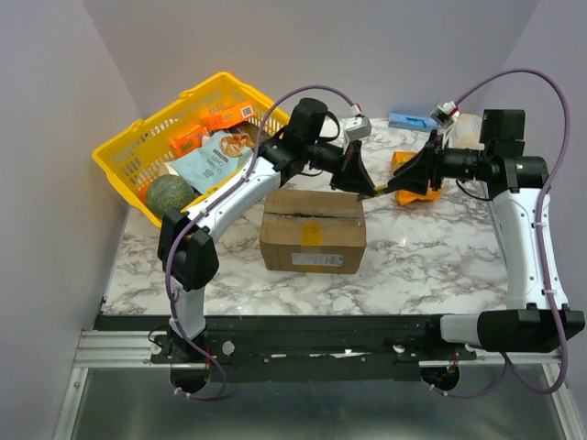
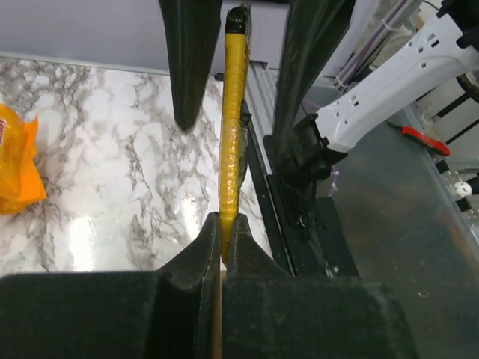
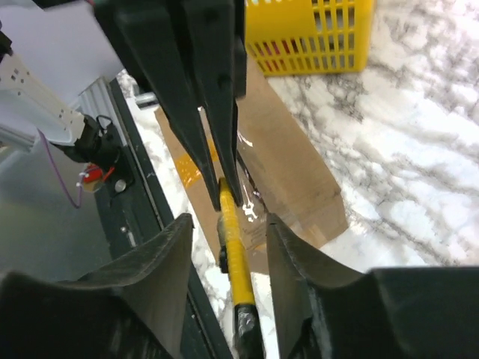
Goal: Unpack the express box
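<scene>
The express box [image 1: 313, 229], a brown carton with a yellow sticker and a white label, stands shut at the middle of the marble table; it also shows below the fingers [image 3: 299, 176]. Above its far right corner the two grippers meet tip to tip. My left gripper [image 1: 365, 187] [image 2: 223, 221] is shut on one end of a slim yellow tool [image 2: 233, 112] [image 3: 235, 250] with a dark end. My right gripper [image 1: 402, 185] [image 3: 228, 224] stands open, one finger on each side of the tool's other end, with gaps on both sides.
A yellow plastic basket [image 1: 124, 151] [image 3: 352, 37] with snack packets and a round green thing [image 1: 170, 195] sits at the back left. An orange packet [image 1: 415, 174] [image 2: 15, 161] lies behind the right gripper. A blue item [image 1: 413, 120] lies at the back edge.
</scene>
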### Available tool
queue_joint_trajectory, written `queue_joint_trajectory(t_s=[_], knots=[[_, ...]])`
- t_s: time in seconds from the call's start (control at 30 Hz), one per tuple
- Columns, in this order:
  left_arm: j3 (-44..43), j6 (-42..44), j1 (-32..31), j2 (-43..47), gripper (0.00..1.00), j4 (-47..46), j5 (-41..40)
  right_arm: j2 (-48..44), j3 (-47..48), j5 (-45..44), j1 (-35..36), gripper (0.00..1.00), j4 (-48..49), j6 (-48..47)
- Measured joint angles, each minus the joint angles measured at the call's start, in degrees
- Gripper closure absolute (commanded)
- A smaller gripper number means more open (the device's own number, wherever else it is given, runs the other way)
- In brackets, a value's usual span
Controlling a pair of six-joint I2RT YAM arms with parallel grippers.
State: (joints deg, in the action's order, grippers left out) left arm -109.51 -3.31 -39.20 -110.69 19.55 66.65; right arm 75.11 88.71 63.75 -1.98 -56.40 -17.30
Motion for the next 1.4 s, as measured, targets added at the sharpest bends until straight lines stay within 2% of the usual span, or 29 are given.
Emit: queue_joint_trajectory(t_s=[0.13, 0.2, 0.27, 0.37, 0.5, 0.77, 0.8, 0.9, 1.07, 1.17, 1.4], knots=[[11.45, -8.83, 1.73, 4.68, 1.0, -11.72, 0.9, -0.61, 4.5, 0.7, -0.33, 0.32, -0.42, -0.31], [15.15, -12.59, 2.93, 5.97, 1.0, -16.9, 1.14, -1.31, 4.74, 1.66, -0.79, 0.15, -0.33, 0.37], [17.86, -16.04, 4.02, 7.02, 1.0, -21.33, 1.29, -1.51, 4.5, 3.26, -1.05, 0.11, 0.02, 1.7], [21.57, -22.29, 5.07, 8.04, 1.0, -29.79, 1.6, -1.51, 2.45, 5.84, -1.11, 0.12, 2.49, 3.69], [23.61, -28.15, 5.01, 8.04, 1.0, -36.24, 1.81, -1.44, 1.01, 6.73, -1.11, 0.16, 4.74, 5.25], [21.81, -36.81, 4.11, 7.89, 1.0, -49.88, 2.97, 0.37, 2.05, 4.59, -0.37, 0.17, 4.57, 4.68], [21.44, -37.2, 3.82, 7.89, 1.0, -50.99, 3.15, 0.66, 2.05, 4.31, -0.35, 0.2, 4.68, 4.76], [21.11, -37.9, 3.56, 7.89, 1.0, -52.87, 3.41, 1.2, 2.1, 4.26, -0.35, 0.29, 5.14, 5.33], [21.14, -38.45, 3.78, 7.82, 1.0, -53.4, 3.41, 2.25, 3.3, 6.4, -0.15, 0.3, 4.02, 4.81], [21.14, -38.75, 3.72, 7.78, 1.0, -53.81, 3.39, 2.12, 3.28, 7.45, 0.61, 0.35, 3.54, 4.17], [21.0, -40.81, 3.1, 6.23, 1.0, -56.72, 3.19, 1.09, 2.99, 8.07, 4.2, 0.37, 3.13, 3.72]])
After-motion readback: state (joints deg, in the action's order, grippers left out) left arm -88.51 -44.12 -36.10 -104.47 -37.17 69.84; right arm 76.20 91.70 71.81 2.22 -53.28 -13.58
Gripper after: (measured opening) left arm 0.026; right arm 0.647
